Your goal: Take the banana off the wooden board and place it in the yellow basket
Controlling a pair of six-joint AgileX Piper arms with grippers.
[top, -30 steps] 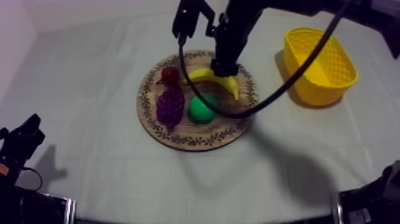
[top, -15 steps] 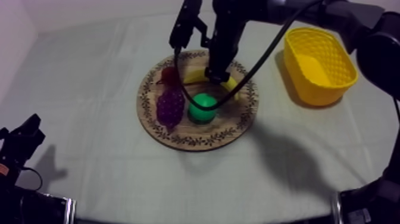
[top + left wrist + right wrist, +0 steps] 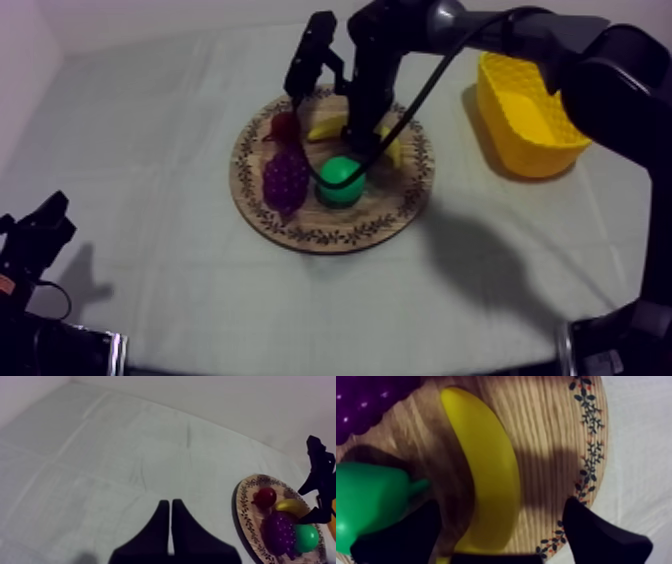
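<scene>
The yellow banana [image 3: 486, 471] lies on the round wooden board [image 3: 330, 236], behind the green pear [image 3: 340, 182]. My right gripper [image 3: 501, 508] is open and low over the board, one black finger [image 3: 406, 536] on the pear side of the banana and the other by the patterned rim. From above, the right gripper [image 3: 361, 135] covers the banana's [image 3: 322, 128] middle, and both ends stick out. My left gripper [image 3: 171, 507] is shut on nothing and rests at the table's near left [image 3: 38, 232]. The yellow basket [image 3: 530, 110] stands at the right.
Purple grapes [image 3: 287, 178] and a small red fruit [image 3: 285, 124] lie on the board's left half, close to the banana. The right arm reaches in from the upper right, passing above the basket's right side. Bare cloth surrounds the board.
My right gripper has come down over the board and now straddles the banana's middle. The fruit and my left arm have not moved.
</scene>
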